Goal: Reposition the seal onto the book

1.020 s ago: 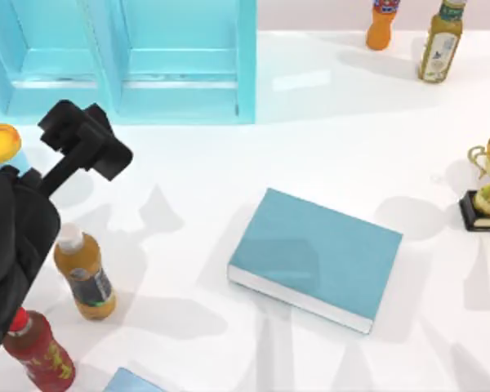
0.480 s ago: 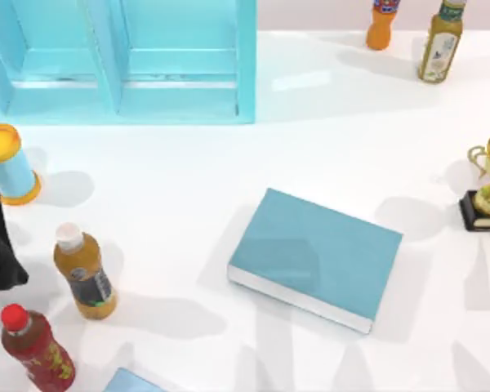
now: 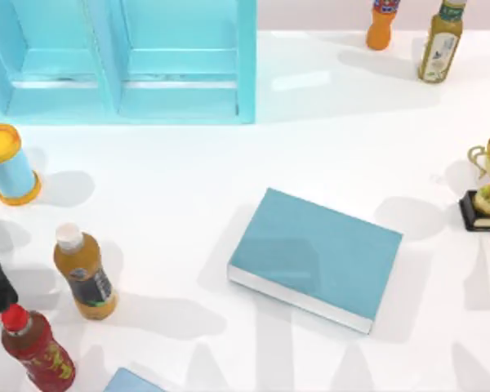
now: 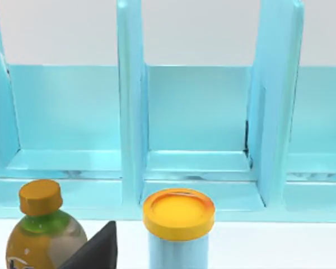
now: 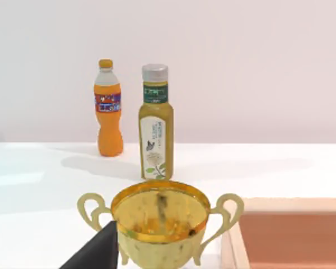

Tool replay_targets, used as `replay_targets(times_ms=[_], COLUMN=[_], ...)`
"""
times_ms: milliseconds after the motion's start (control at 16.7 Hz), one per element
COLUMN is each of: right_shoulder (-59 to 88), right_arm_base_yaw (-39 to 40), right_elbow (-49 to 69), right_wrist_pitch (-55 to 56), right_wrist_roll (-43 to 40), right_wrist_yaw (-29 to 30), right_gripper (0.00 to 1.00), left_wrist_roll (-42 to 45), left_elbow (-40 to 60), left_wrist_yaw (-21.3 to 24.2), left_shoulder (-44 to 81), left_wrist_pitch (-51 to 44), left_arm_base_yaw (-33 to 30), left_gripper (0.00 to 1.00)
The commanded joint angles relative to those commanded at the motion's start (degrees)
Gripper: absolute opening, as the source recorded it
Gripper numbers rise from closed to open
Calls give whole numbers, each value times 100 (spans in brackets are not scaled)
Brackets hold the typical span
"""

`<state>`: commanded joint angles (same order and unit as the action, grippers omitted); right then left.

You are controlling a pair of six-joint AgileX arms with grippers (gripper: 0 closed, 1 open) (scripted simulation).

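At table centre, book point(image 3: 316, 257) flat, apparently slanting right-downward

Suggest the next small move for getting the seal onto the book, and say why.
Probably swing the left arm away from the shelf unit and the yellow-lidded can toward the open table, to look for the seal. The book lies mid-table with a bare cover, so the placing is not done. The right wrist view faces the trophy.
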<state>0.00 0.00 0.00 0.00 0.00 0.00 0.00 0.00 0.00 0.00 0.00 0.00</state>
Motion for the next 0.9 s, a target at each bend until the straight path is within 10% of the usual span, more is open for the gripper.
replay_targets(times_ms=[420, 900], right_shoulder=[603, 4532], right_arm_base_yaw=[-211, -1094], right_elbow=[584, 4185], right_wrist_pitch=[-567, -3427], right_wrist_roll=[-202, -1053], right_wrist_yaw=[2, -4], right_gripper=[100, 100], left_wrist_roll=[0, 0], left_elbow=[0, 0], left_wrist_yaw=[0, 0], left_shoulder=[0, 0], left_wrist_pitch=[0, 0], left_arm_base_yaw=[0, 0], left_gripper=[100, 100])
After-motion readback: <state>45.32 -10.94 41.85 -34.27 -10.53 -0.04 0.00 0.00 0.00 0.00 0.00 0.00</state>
